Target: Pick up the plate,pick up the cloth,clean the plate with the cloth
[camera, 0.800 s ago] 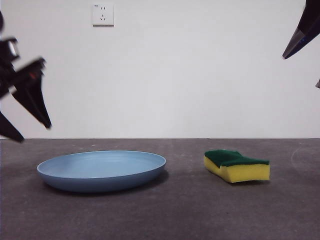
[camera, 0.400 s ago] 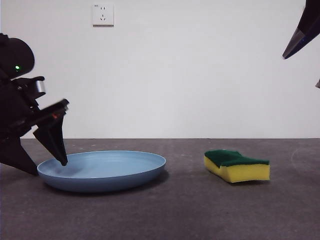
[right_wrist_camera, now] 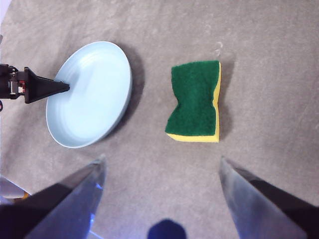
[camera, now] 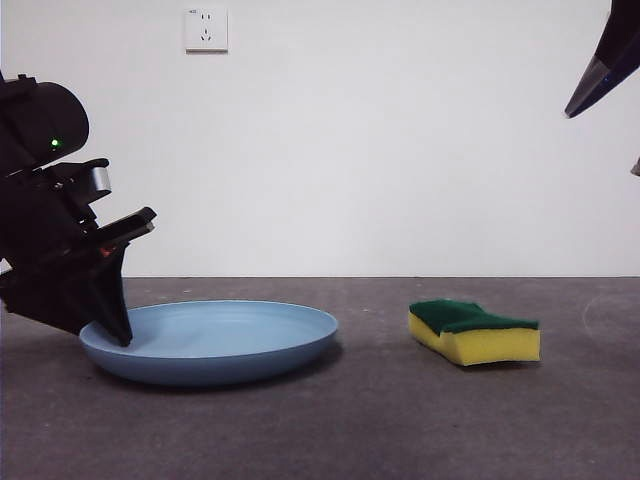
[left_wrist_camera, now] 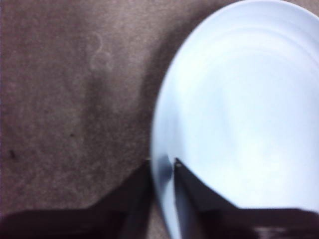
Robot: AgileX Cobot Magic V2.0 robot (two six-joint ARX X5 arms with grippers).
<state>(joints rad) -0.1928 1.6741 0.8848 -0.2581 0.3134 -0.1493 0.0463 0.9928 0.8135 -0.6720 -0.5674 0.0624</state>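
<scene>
Table [camera: 400, 430], a dark grey rough-textured surface, ran back to a plain white wall [camera: 400, 150] with a white socket plate [camera: 206, 29] high up. Biggest item on it was the wide, shallow, round light-blue plastic plate [camera: 230, 340], lying flat toward the left in the front view. Left gripper [left_wrist_camera: 162, 167] sat at the plate's rim w/ jaws narrow, one inside the rim & one outside (rim between them, pinched). Right gripper [right_wrist_camera: 162, 164] hung high above the table, jaws spread wide, holding nothing. Smallest: the yellow foam sponge block [camera: 475, 332] w/ dark green scouring top, resting on the table well apart from the plate.
</scene>
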